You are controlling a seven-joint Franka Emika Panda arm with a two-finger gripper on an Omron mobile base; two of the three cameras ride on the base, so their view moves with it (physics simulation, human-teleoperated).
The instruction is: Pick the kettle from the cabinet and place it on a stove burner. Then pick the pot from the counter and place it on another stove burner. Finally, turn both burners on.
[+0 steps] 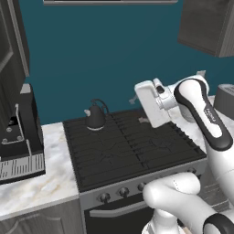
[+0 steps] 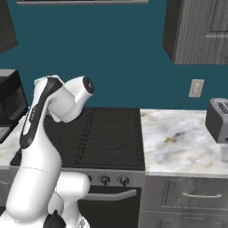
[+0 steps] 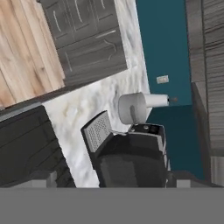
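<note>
Left base view: my gripper [image 1: 135, 99] hangs spread wide, holding nothing, over the black stove grates [image 1: 132, 144], the small dark grey conical kettle [image 1: 96, 117] well apart to its left.

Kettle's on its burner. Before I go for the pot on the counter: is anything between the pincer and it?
Yes. In the hand view the black coffee machine stands right in front of the open pincer. The grey cylinder beyond it by the wall looks like a paper towel roll on a stand, not the pot, though I can't be sure. You would probably have to go over or around.

kettle [image 1: 95, 117] 1 – toaster [image 2: 217, 119] 1 – front knobs [image 2: 105, 180] perhaps 3 visible
</note>
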